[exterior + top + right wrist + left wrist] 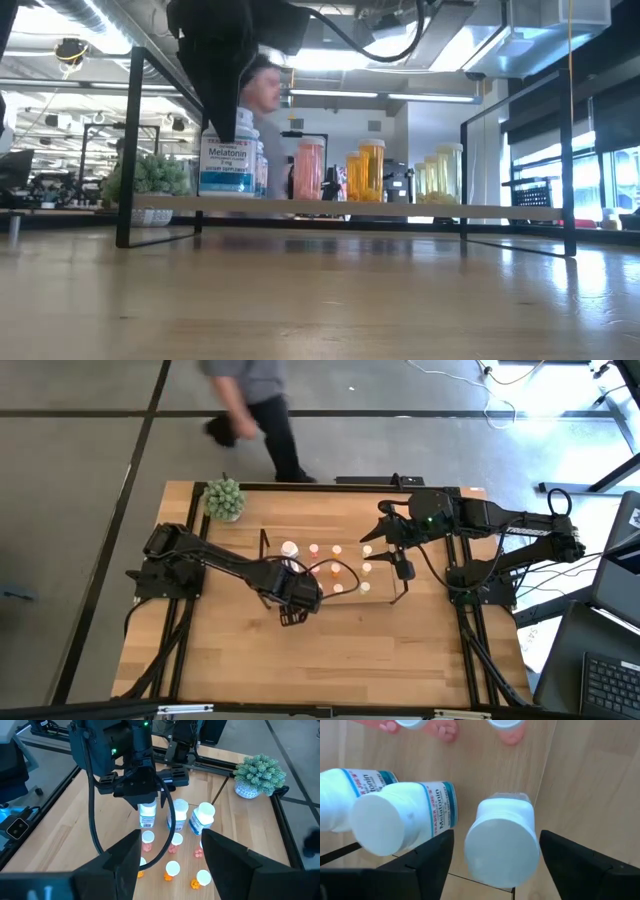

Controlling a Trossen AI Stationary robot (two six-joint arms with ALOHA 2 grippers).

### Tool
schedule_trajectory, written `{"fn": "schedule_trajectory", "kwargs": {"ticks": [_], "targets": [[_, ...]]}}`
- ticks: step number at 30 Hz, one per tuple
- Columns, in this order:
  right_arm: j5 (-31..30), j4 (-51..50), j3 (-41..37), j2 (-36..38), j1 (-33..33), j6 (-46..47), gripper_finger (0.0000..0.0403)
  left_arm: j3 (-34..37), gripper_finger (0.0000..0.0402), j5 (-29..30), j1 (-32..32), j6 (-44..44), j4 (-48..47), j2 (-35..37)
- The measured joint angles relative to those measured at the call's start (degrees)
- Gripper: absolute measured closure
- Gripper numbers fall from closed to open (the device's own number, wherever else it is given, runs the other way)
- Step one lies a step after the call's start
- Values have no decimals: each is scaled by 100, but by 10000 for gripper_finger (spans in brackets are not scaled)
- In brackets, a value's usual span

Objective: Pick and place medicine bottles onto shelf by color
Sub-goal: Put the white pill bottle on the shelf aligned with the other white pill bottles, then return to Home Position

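Desk (240, 660): light wood, fills mid-frame in high view.

Shelf (395, 597): thin black wire frame, pale wood deck, centre of desk. Low view: deck runs across mid-frame.

Bottles on shelf by colour, left to right in low view: white bottles (228, 160) with blue Melatonin labels, pink bottle (309, 168), orange bottles (366, 170), cream bottles (440, 172). High view: caps show as pale dots, centre.

Left tool (492, 852): released, fingers either side of a white bottle's cap, not gripping; left-centre of shelf, high view.

Right tool (171, 851): released, empty, above shelf's right end.

Plant (224, 499): green, round, desk's upper-left corner.

Person (250, 400): walking, top of frame, beyond desk.
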State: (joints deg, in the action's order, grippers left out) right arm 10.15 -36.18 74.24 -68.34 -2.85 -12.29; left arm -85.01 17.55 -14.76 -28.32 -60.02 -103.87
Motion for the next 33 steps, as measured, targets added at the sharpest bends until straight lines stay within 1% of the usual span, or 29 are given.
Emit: {"fn": "schedule_trajectory", "kwargs": {"ticks": [6,18,23,27,29,31,33], "targets": [[0,2,0,2,0,0,192,-13,99,99,4,12,-130,191],[0,45,0,2,1,1,192,-14,98,100,63,29,-314,642],[-2,55,0,2,0,1,192,-20,98,82,61,-195,-148,822],[-2,78,0,2,0,2,192,-33,98,-144,17,-309,-55,1007],[-1,79,0,2,1,0,192,-33,99,-158,-30,-388,-119,1197],[-2,79,0,2,1,2,192,-44,103,-38,-47,-579,-162,1401],[0,90,0,2,2,0,192,-33,111,267,-111,-692,-328,1661]]}}
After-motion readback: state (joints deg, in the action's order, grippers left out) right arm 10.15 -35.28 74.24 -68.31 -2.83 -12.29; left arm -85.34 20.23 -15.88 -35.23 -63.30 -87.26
